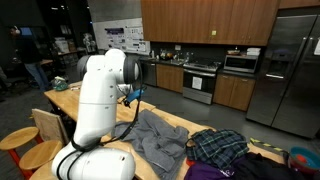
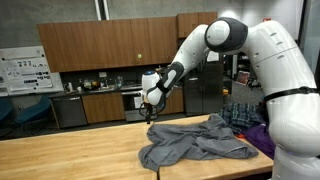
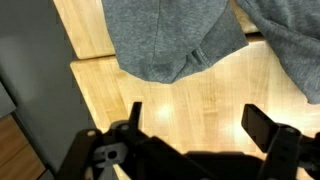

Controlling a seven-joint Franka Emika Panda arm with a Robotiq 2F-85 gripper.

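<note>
A grey garment (image 2: 195, 143) lies crumpled on the wooden table (image 2: 70, 155); it also shows in an exterior view (image 1: 155, 140) and along the top of the wrist view (image 3: 170, 40). My gripper (image 2: 150, 112) hangs above the table, off the garment's edge, with bare wood under it. In the wrist view the gripper (image 3: 195, 120) stands open, its two dark fingers (image 3: 268, 128) wide apart with nothing between them, only the table (image 3: 190, 100) showing. The white arm fills much of both exterior views.
A heap of plaid and purple clothes (image 1: 225, 150) lies beside the grey garment, also seen as a heap (image 2: 245, 118) near the arm's base. Wooden chairs (image 1: 35, 135) stand at the table's side. Kitchen cabinets and a fridge (image 1: 290, 70) are behind.
</note>
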